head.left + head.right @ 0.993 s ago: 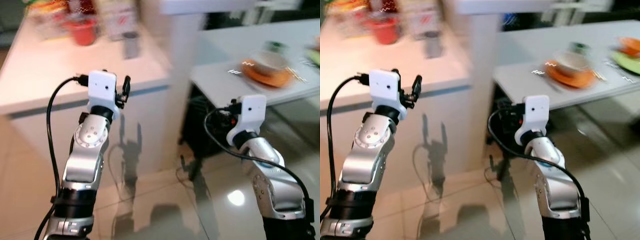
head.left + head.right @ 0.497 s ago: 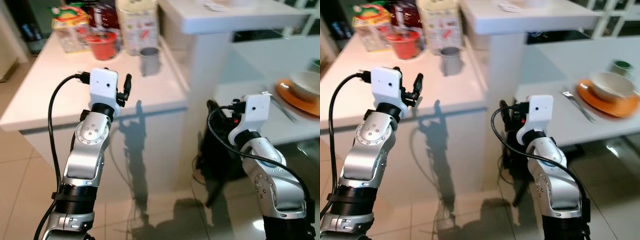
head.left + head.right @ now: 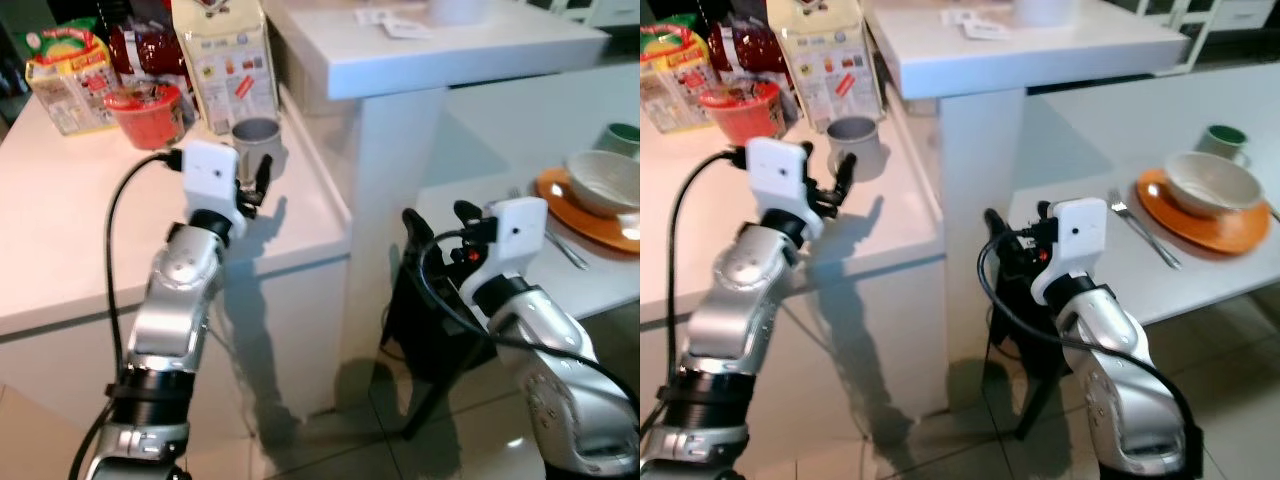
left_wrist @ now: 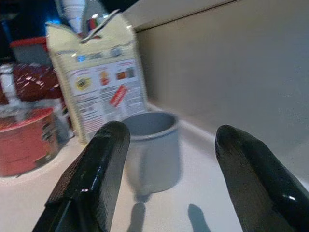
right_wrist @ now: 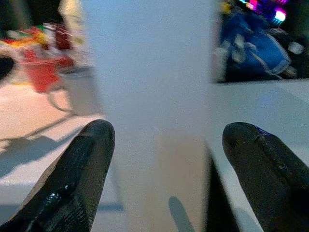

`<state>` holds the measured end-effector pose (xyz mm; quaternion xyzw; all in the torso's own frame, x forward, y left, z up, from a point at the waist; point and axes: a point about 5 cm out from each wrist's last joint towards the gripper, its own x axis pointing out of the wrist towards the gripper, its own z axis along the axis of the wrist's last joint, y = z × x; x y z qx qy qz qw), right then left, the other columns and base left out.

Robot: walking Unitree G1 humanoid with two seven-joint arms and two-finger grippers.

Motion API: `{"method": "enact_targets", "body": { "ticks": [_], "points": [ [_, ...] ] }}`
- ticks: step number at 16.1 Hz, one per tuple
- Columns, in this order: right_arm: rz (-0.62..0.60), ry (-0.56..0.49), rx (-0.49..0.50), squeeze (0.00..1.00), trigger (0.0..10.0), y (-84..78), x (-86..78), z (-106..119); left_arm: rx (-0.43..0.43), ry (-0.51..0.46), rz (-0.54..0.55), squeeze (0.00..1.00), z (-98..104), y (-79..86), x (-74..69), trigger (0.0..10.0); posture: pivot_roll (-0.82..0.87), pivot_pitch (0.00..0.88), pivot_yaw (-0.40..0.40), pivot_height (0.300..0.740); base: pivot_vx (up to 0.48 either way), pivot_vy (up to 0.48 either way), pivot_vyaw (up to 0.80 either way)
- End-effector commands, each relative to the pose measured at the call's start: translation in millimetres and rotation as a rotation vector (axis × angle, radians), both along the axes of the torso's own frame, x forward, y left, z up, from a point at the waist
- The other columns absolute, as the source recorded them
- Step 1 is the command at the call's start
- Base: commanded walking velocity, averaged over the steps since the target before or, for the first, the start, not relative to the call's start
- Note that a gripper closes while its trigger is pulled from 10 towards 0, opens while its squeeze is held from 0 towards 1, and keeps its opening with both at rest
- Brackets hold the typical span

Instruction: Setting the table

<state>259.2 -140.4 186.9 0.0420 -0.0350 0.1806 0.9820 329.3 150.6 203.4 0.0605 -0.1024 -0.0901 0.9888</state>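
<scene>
A grey metal cup (image 3: 255,140) stands on the white counter (image 3: 80,230), near its right edge. My left gripper (image 3: 252,178) is open just short of the cup, which shows between its two fingers (image 4: 104,159) in the left wrist view. My right gripper (image 3: 437,218) is open and empty, held low beside the white pillar (image 3: 395,180). On the dining table (image 3: 500,210) to the right sit a white bowl (image 3: 603,180) on an orange plate (image 3: 560,190), a fork (image 3: 568,248) and a green cup (image 3: 625,135).
A white carton (image 3: 228,55), a red noodle bowl (image 3: 145,105) and snack bags (image 3: 62,78) stand behind the grey cup. A raised white ledge (image 3: 440,45) carries papers. A black chair (image 3: 425,320) stands under the table near my right arm.
The whole view has swung and come closer to the counter, so the camera has moved. The grey cup now stands just beyond my left gripper. Both grippers stay open.
</scene>
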Motion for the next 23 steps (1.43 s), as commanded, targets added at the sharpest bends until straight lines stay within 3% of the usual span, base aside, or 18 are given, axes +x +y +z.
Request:
{"method": "enact_targets", "body": {
  "ticks": [1,3,4,6,10,17,23],
  "points": [
    [0.069,0.003,0.018,0.0,10.0,9.0,-6.5,3,-0.012,0.039,-0.003,0.0,-7,7.9,1.7,10.0,-0.07,0.0,0.021,0.74,0.0,0.0,0.0],
    [0.119,0.023,0.004,0.0,10.0,9.0,-15.0,1,-0.027,0.082,-0.049,0.0,-13,7.0,8.7,10.0,-0.08,0.0,0.023,0.74,0.0,0.0,0.0],
    [0.152,0.038,-0.002,0.0,10.0,8.4,-20.3,1,-0.048,0.121,-0.107,1.0,-17,2.1,18.9,10.0,-0.08,0.0,0.025,0.74,0.0,0.0,0.0],
    [0.183,0.04,-0.014,0.0,10.0,10.1,-22.8,4,-0.071,0.15,-0.14,1.0,-19,-1.5,31.7,10.0,-0.1,0.0,0.025,0.74,0.0,0.0,0.0],
    [0.21,0.045,-0.039,0.0,10.0,11.2,-24.7,8,-0.047,0.217,-0.087,1.0,-31,-3.0,52.6,10.0,-0.14,0.0,0.022,0.74,0.0,0.0,0.0],
    [0.245,0.061,-0.071,0.0,10.0,12.2,-30.9,13,-0.065,0.218,0.065,1.0,-30,4.8,70.7,10.0,-0.18,0.0,0.014,0.74,0.0,0.0,0.0],
    [0.254,0.08,-0.088,0.0,10.0,10.8,-38.5,16,-0.082,0.226,0.073,1.0,-27,0.2,77.3,10.0,-0.23,0.0,0.011,0.74,0.0,0.0,0.0]
  ]
}}
